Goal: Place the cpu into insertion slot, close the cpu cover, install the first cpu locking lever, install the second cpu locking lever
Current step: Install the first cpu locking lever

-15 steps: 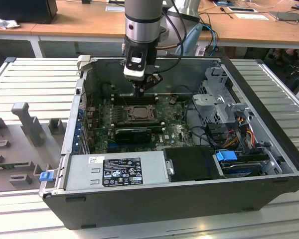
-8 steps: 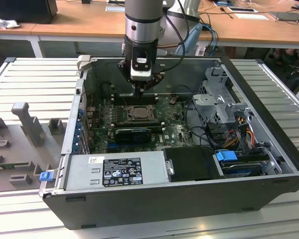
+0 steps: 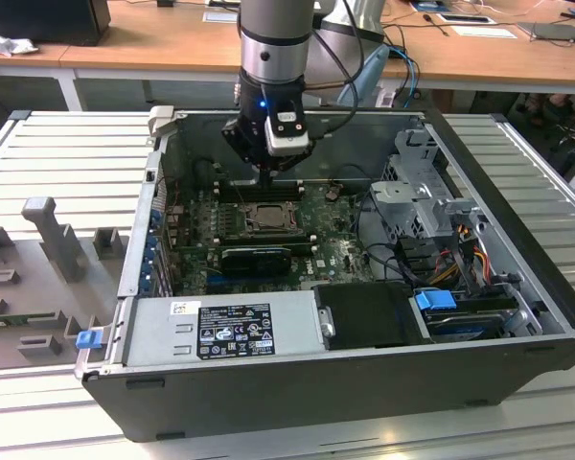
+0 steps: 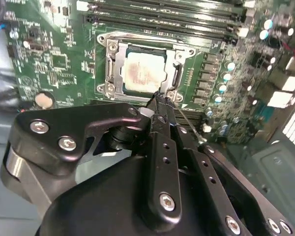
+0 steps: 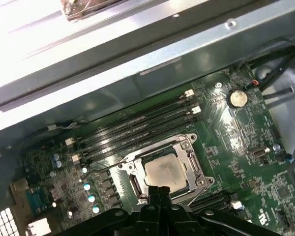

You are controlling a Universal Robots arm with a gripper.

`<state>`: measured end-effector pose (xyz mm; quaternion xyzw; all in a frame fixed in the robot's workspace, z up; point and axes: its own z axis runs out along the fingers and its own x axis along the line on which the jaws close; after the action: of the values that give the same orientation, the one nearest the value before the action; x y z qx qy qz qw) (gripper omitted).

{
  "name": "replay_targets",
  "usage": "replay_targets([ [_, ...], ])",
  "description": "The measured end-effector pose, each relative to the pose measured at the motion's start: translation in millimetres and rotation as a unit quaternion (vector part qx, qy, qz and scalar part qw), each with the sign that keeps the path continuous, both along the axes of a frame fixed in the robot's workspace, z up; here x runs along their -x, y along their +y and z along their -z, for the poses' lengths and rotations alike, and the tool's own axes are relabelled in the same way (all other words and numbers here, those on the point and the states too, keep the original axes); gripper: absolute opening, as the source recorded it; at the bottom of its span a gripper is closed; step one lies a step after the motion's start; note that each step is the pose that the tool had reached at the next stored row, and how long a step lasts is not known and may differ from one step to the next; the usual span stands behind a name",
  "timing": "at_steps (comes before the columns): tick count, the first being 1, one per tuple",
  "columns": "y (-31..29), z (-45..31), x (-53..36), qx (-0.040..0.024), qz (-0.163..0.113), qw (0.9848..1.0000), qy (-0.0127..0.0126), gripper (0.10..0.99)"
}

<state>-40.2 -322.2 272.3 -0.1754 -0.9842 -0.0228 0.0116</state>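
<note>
Gripper [image 4: 160, 101]: fingers pressed together, tips in the air above the slot [image 4: 137, 47]. They pinch nothing. A thin rod [image 4: 191, 124] slants away from just beside the tips.

Cpu [image 4: 141, 71]: seated flat in the slot, pale face up, showing through the window of the cover [image 4: 112, 69]. The cover lies flat over it.

In the first wrist view the cpu [image 5: 164, 171] sits just beyond the fingertips [image 5: 160, 192], with the memory slots [image 5: 137, 129] on its far side.

In the exterior view the gripper [image 3: 268, 171] hangs inside the open case [image 3: 364, 383], directly above the cpu [image 3: 265, 217] on the board [image 3: 340, 251].
</note>
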Motion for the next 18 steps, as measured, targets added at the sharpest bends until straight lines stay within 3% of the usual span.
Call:
replay_targets([
  [3,0.0,0.1,0.0,0.0,-0.032,0.9995,-0.0001,0.106],
  [7,0.0,0.1,0.0,0.0,-0.08,0.9968,-0.0001,0.106],
  [10,0.0,0.0,0.0,0.0,-0.137,0.9906,-0.0001,0.106],
  [14,0.0,0.1,0.0,0.0,-0.17,0.9854,-0.0002,0.106],
  [17,0.0,0.1,0.0,0.0,-0.203,0.9791,-0.0003,0.106],
  [18,0.0,0.1,0.0,0.0,-0.221,0.9752,-0.0003,0.106],
])
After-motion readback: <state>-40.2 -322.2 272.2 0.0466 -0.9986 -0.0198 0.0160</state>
